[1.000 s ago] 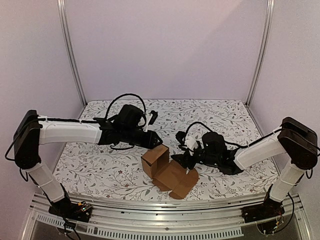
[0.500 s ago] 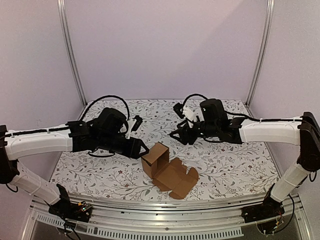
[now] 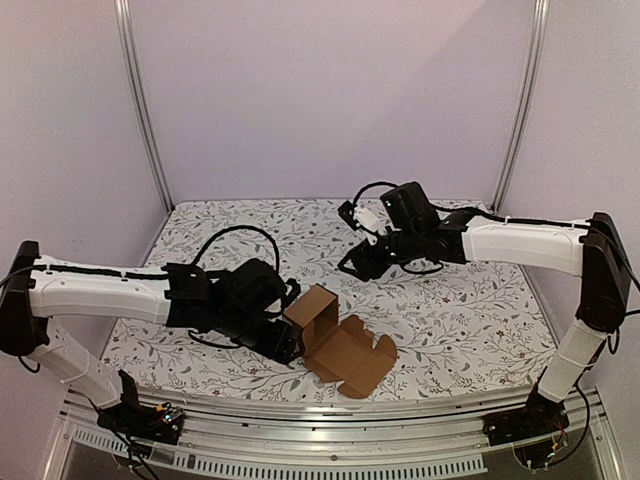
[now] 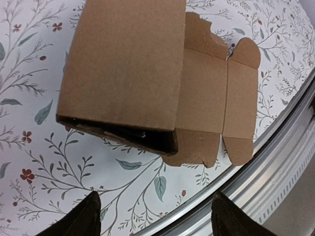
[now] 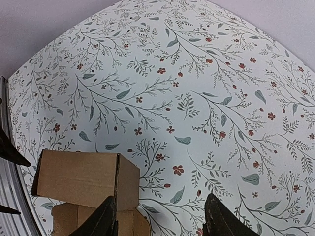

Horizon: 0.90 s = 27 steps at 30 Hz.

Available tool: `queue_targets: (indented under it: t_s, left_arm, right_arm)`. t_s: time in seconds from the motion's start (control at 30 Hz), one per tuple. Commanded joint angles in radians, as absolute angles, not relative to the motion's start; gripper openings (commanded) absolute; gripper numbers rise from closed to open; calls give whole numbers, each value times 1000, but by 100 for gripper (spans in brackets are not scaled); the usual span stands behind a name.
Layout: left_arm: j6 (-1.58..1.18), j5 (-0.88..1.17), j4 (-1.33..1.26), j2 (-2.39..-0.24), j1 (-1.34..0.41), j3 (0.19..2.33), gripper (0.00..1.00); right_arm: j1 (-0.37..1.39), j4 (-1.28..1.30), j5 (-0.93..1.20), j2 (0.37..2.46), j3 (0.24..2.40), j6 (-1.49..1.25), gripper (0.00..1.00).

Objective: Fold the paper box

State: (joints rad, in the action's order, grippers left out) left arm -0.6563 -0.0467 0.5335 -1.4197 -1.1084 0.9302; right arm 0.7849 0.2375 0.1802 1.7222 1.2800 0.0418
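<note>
Brown paper box (image 3: 335,338) half folded on a flower-patterned desk (image 3: 450,330), near the middle of the front edge. Rear part standing as an open-ended sleeve. Flat flaps and rounded tabs spread on the desk toward the metal front rail (image 3: 350,406).

Low at the sleeve's left side, left end effector (image 3: 290,347), released: dark fingers (image 4: 91,219) wide apart, only patterned desk between them, paper box (image 4: 128,73) just ahead of the tips. Contact with the cardboard impossible to tell.

Farther back and well apart from the cardboard, right end effector (image 3: 352,268) above the desk, also released, fingers (image 5: 106,219) spread with nothing between. From the right wrist, paper box (image 5: 81,184) at lower left.
</note>
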Motion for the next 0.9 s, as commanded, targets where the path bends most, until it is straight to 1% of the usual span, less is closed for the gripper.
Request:
queue_targets:
  t_s: [0.0,0.33,0.47,0.7,0.8,0.87]
  left_arm:
    - [-686,-163,557,-1551,-1152,997,77]
    - [-766,-382,590,-1753,-1168,1149,78]
    - [-772,-490,633,-1803,-1169,1194,75]
    - [-676,-624,635,-1845,-1167,1247,63]
    - [-598,-659,589,-1849,-1167,1246,56]
    - [-550,-666,545,-1849,-1164,1239,54]
  right_arm:
    - [781,273,134,1707,1247,5,59]
    - [781,267,104,1633,1155,-40,59]
    - [781,264,100,1619,1144,-53,59]
    - [781,257,100,1620,1143,-64,59]
    - [781,255,101,1620,1143,-72,59]
    - [781,255,102,1619,1138,-77,58]
